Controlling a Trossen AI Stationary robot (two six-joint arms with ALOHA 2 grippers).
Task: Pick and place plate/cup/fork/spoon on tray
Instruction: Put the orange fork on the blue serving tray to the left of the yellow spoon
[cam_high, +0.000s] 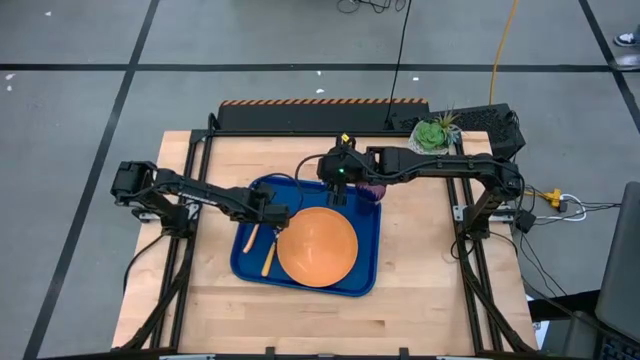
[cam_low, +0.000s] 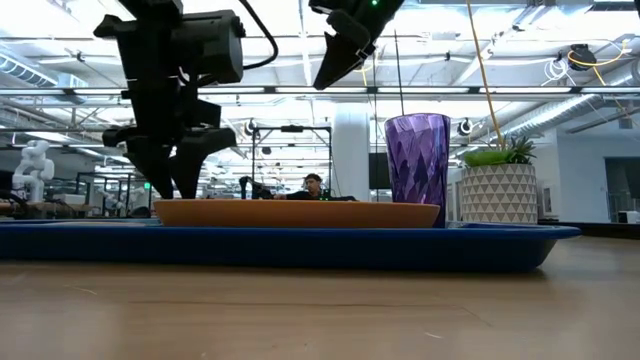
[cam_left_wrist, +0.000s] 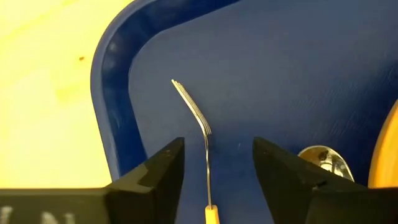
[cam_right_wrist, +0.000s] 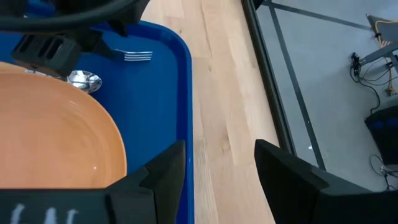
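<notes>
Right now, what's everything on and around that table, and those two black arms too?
tray: one, blue, mid-table
plate: one, orange, on the tray
cup: one, purple, at the tray's far corner
fork: one, silver with orange handle, on the tray beside the plate
spoon: one, silver bowl, between fork and plate
potted succulent: one, green in white pot, far right corner
left gripper: fingers open over the fork
right gripper: open, above the tray
</notes>
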